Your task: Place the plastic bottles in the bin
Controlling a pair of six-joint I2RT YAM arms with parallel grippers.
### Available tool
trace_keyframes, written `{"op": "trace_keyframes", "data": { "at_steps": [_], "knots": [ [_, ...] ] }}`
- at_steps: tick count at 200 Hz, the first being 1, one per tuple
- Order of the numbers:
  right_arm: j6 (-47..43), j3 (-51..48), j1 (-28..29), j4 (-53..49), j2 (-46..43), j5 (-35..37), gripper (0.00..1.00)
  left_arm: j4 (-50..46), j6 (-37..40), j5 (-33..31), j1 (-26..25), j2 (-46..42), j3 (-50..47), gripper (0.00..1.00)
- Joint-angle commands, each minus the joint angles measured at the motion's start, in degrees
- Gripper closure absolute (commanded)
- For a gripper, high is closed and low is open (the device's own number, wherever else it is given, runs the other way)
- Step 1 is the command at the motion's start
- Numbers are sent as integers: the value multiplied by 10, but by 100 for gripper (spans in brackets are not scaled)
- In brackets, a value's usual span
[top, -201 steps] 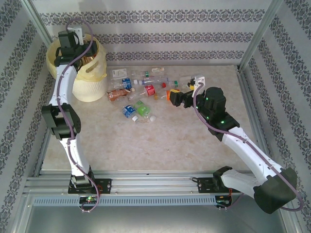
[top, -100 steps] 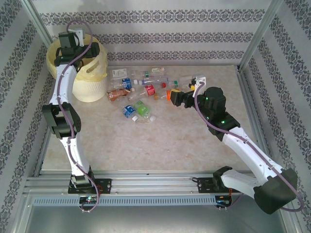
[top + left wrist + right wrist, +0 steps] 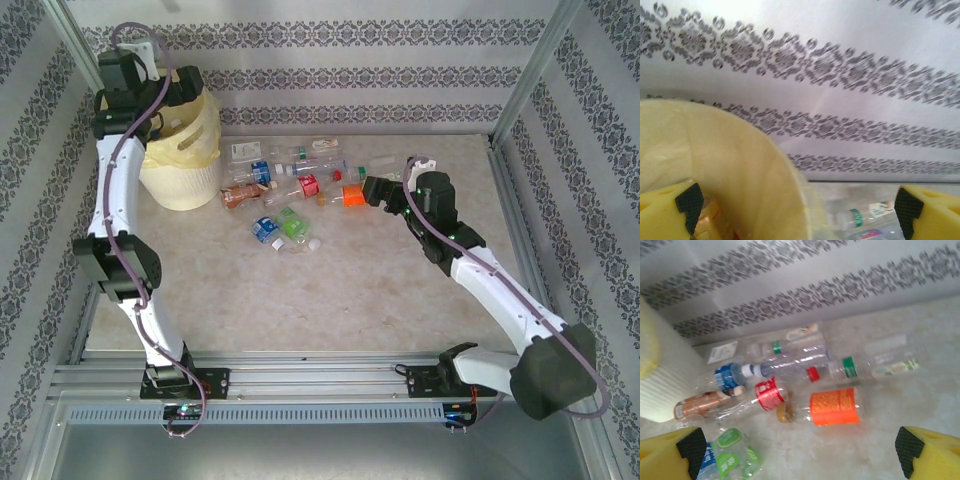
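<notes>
Bin: cream bucket with a pale yellow liner, at the far left corner of the table.
Bottles: loose pile lying on the table, just right of the bin; red, blue, green and white labels.
Orange-labelled bottle: on its side at the right edge of the pile, apart from both arms.
Left gripper: released, fingers spread wide with nothing between them; it hangs over the bin's rim.
Right gripper: released, empty, near the orange-labelled bottle and facing the pile.
</notes>
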Motion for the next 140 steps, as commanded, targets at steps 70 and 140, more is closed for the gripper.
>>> {"op": "trace_keyframes", "data": {
  "at_steps": [70,140],
  "knots": [
    [278,43,-65,-54,120,-42,2,161,-190,172,-8,-140,-174,0],
    [485,143,-63,-87,274,-57,6,150,-281,162,-50,-272,-339,0]
  ]
}}
